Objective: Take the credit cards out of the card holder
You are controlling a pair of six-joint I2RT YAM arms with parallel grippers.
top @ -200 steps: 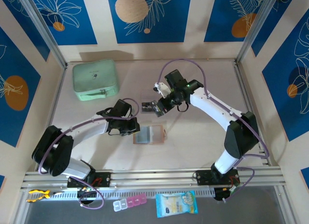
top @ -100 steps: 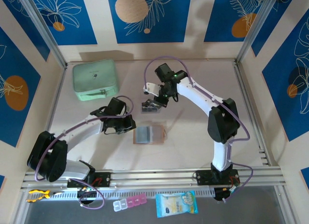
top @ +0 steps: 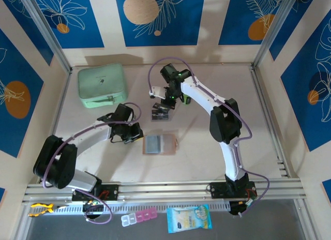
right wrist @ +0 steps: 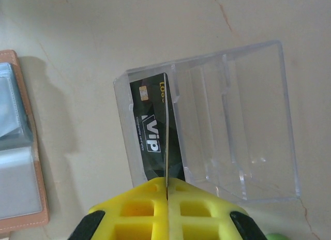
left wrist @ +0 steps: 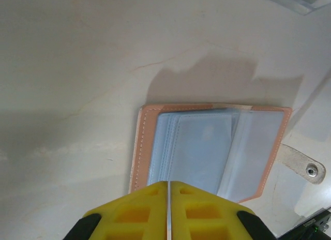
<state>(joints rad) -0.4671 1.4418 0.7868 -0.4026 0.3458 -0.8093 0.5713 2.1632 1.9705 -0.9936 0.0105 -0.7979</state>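
Open tan leather card holder point(top: 160, 145) flat on desk, long axis left-right, grey pockets up, contents unclear. Left hand point(left wrist: 168, 196) shut, empty, just left of holder, nearer. Right hand point(right wrist: 168, 185) beyond holder, pinching a card edge-on above black VIP credit card point(right wrist: 150, 127) inside clear plastic tray point(right wrist: 243, 121).

The holder point(top: 159, 145) lies open and flat on the desk at the centre of the top view. It is tan-brown with stitched edges and pale grey-blue clear pockets, and its snap tab point(left wrist: 302, 165) sticks out to one side. A black card point(right wrist: 149, 127) with light "VIP" lettering and a gold chip sits in the left compartment of a clear tray point(right wrist: 248, 121). An edge-on card point(right wrist: 166, 147), pinched in the right claw point(right wrist: 167, 184), crosses it.
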